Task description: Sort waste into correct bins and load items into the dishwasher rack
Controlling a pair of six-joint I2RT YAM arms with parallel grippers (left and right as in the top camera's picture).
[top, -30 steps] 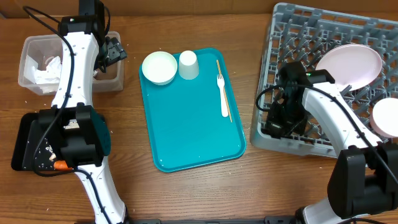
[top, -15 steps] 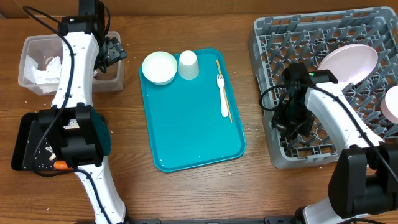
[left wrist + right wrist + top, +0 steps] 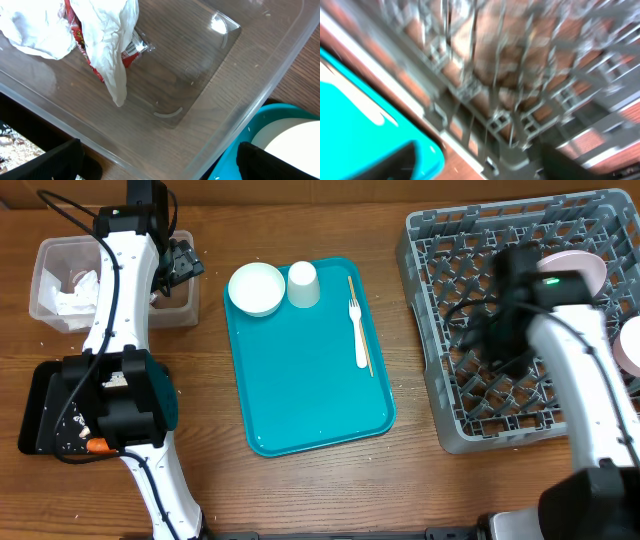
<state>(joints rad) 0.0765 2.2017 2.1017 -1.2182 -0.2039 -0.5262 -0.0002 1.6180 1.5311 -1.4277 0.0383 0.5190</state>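
Your right end effector [image 3: 479, 159] has released the rack [image 3: 440, 390], now straight beside the tray [image 3: 300, 380]; left end effector [image 3: 160, 161] hangs open. Begin loading.

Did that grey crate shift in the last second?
Yes. The dishwasher rack swung round: its near left corner moved right, away from the teal tray.

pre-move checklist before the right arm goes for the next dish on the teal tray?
1. Left gripper jaws open, empty, over clear tub: ok.
2. Right gripper jaws apart, nothing between: ok.
3. Right wrist view sharp: not ok, blurred.
4. Bowl, cup, fork on teal tray, unobstructed: ok.
5. Free pegs in dishwasher rack beside plate: ok.
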